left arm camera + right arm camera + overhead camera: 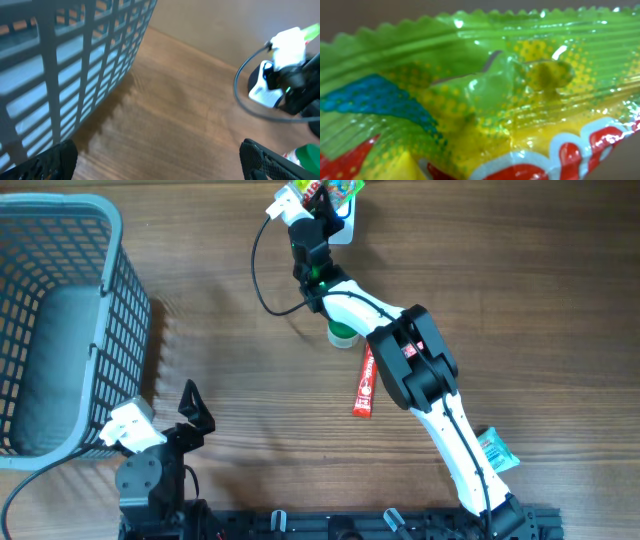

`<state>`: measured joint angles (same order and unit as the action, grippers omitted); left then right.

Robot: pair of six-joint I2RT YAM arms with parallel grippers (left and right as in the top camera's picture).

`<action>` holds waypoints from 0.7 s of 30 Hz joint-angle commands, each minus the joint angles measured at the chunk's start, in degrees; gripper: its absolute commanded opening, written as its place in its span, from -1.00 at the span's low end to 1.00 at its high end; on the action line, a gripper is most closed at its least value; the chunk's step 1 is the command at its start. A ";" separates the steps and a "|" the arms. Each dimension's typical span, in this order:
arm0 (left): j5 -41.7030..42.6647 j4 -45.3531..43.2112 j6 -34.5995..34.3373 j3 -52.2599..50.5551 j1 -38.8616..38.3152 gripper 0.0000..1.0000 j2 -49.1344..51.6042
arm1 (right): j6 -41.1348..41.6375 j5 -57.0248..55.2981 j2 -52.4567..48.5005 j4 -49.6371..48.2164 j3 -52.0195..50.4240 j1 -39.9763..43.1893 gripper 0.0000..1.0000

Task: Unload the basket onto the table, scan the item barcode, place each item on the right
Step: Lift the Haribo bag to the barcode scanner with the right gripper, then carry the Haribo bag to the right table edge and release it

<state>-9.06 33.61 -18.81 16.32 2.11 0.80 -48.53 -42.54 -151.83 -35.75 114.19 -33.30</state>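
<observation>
Sitting on the wooden tabletop (550,300): grey basket (128,330) at left, red sachet (364,390) near the middle, teal packet (497,450) lower right.

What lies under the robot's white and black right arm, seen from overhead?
A round green object pokes out, the rest covered by the arm. A flat red sachet lies beside it, its upper end reaching the arm's edge.

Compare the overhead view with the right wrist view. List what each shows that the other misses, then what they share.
Overhead only: the grey basket, the open left gripper, a red sachet, a teal packet, and the right arm reaching to the far edge of the table. Right wrist only: close detail of the snack packet, namely its serrated seam, a crumpled dent, and blue and red print. Both: the green-and-yellow snack packet itself, which the right gripper is shut on.
</observation>
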 commanded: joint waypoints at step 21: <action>0.48 2.27 -0.31 -0.15 0.26 1.00 -0.48 | 63.54 15.41 11.54 83.97 4.20 57.59 -0.60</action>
<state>-9.06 36.07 -18.81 16.32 2.11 0.75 12.29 -36.16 -137.32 47.20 118.26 24.29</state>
